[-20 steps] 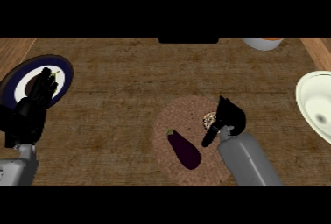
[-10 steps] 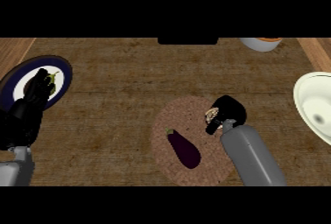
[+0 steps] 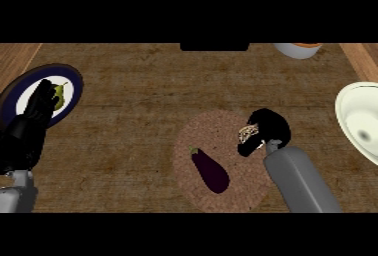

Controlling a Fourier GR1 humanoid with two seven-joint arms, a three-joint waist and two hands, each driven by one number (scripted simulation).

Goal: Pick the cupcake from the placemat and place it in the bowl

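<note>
The right hand [image 3: 267,131] curls round the cupcake [image 3: 247,132] over the mat's [image 3: 203,135] right side, beside an aubergine [image 3: 210,171] (dark purple). The bowl [image 3: 360,125] sits far right. The left hand [image 3: 33,125] rests with straight fingers over a plate [image 3: 70,82].

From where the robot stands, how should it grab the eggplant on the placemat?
Grip the eggplant across its thick dark middle, coming straight down. It lies flat and slanted on the placemat, stem end up-left, with both long sides bare. The right hand is already curled over the cupcake.
</note>
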